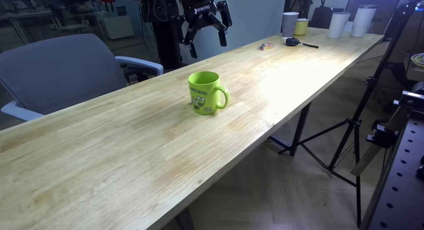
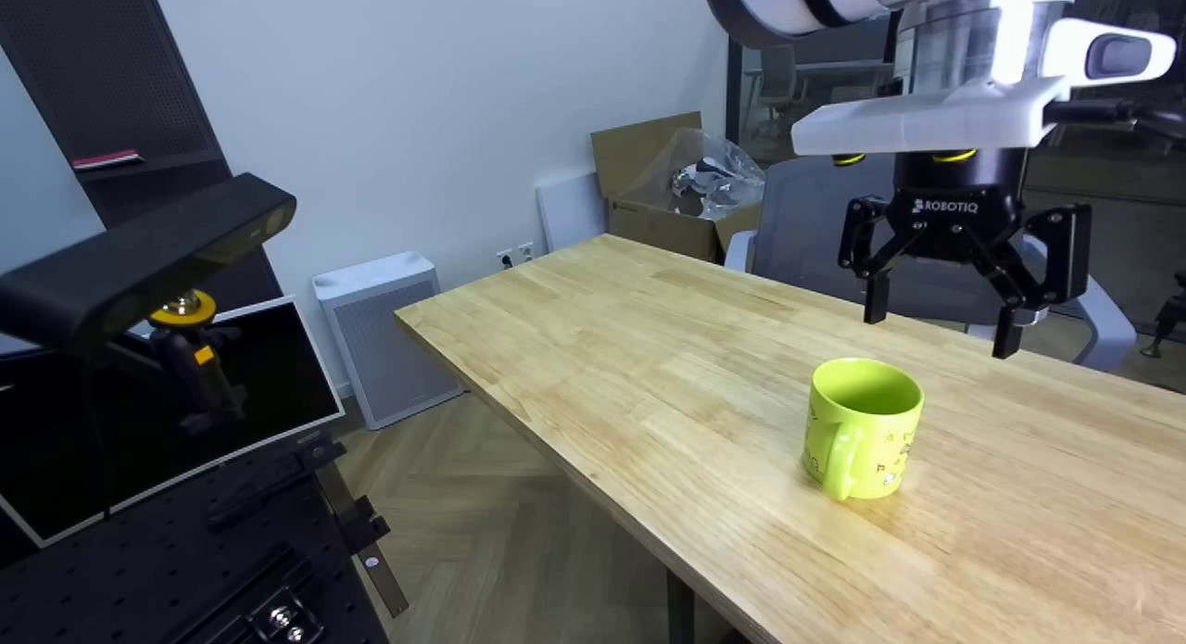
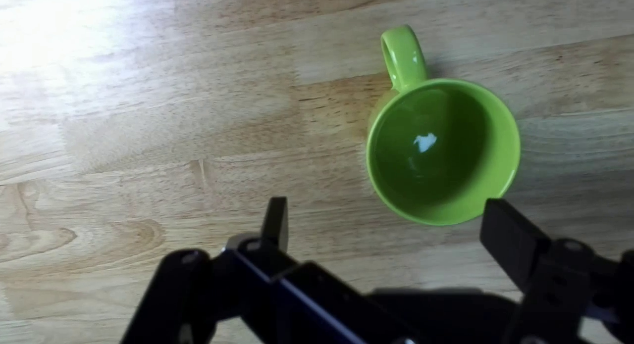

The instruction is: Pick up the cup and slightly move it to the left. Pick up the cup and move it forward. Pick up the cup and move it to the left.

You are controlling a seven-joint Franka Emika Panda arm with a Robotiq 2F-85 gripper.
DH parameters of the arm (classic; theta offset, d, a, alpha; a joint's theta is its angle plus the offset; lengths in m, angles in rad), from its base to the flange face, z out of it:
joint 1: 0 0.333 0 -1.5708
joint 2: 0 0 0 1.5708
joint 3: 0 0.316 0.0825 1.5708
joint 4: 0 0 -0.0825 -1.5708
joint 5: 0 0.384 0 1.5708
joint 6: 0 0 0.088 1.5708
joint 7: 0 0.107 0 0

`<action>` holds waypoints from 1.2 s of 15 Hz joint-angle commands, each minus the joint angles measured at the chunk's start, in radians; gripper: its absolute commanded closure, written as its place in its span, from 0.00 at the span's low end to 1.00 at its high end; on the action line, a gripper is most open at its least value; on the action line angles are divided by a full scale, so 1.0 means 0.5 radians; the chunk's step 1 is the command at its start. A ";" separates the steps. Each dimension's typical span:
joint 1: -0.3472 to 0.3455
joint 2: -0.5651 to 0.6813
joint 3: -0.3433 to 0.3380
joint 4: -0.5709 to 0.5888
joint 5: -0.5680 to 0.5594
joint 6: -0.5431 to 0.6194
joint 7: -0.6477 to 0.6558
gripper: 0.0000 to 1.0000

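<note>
The lime-green cup (image 1: 204,99) stands upright on the wooden table (image 1: 139,150), with small printed figures on its side and a loop handle. Seen in an exterior view, the same cup (image 2: 876,449) turns its handle toward the camera. My gripper (image 2: 940,322) is open above the table, higher than the cup and apart from it, with nothing between the fingers. From the wrist, the cup (image 3: 436,156) lies ahead of my gripper (image 3: 385,205), toward the right finger (image 3: 515,240), which covers a bit of its rim. The handle (image 3: 405,57) points away from the gripper.
At the table's far end stand a grey cup (image 1: 289,24), a smaller yellow-green cup (image 1: 300,27) and white cups (image 1: 339,24). A dark strapped object (image 1: 292,41) and a small packet (image 1: 266,46) lie nearer. A chair (image 1: 63,71) adjoins the table; a tripod (image 1: 357,120) stands opposite.
</note>
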 commanded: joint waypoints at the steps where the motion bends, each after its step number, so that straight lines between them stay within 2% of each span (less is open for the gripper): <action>1: -0.041 -0.080 0.023 -0.124 -0.003 0.053 0.024 0.00; 12: -0.118 -0.038 0.002 -0.232 0.009 0.186 0.032 0.00; 18: -0.127 0.044 0.016 -0.274 0.048 0.363 0.041 0.00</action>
